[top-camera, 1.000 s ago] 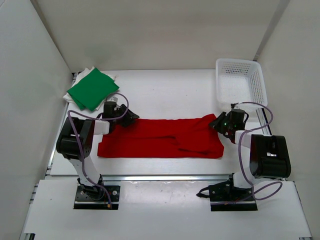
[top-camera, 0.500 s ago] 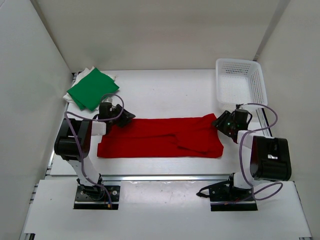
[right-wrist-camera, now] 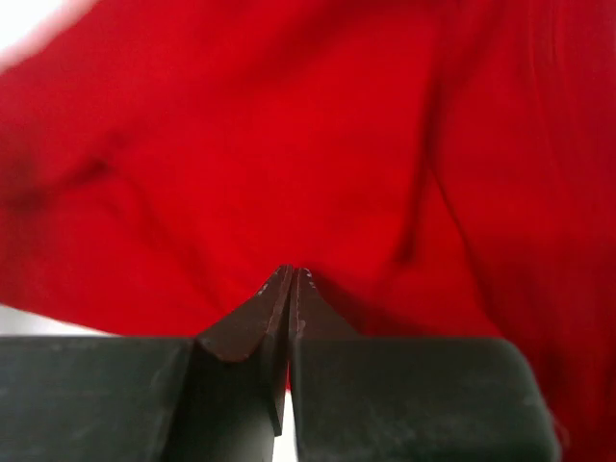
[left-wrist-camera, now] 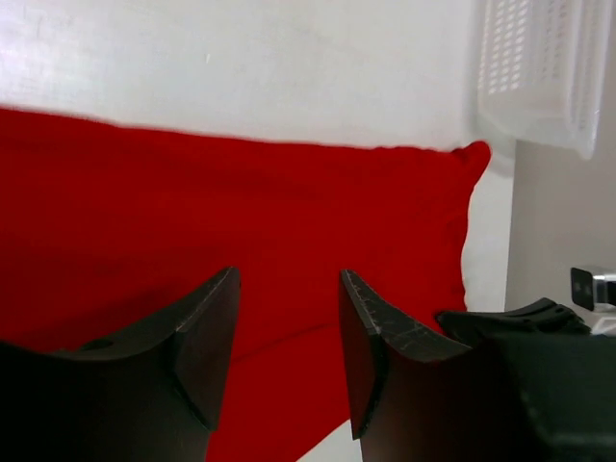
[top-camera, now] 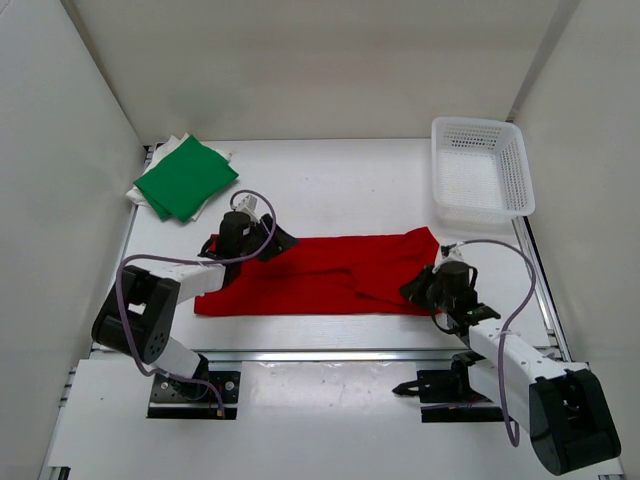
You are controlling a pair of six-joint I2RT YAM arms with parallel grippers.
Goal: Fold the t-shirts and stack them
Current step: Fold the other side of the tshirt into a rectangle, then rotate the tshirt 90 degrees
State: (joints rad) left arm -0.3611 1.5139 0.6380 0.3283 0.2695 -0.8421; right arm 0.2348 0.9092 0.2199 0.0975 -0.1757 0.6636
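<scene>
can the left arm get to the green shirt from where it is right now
Probably yes. The green t-shirt lies folded in the far left corner with nothing on it, and only bare table separates it from the left hand, which is open over the red t-shirt.

White t-shirt (top-camera: 139, 190) mostly under green t-shirt (top-camera: 186, 178)

It was a robotics lab cell: plain white panels (top-camera: 300, 60) enclosed a white worktop (top-camera: 340, 185), with two robot arms (top-camera: 150, 300) bolted along its near edge.
</scene>
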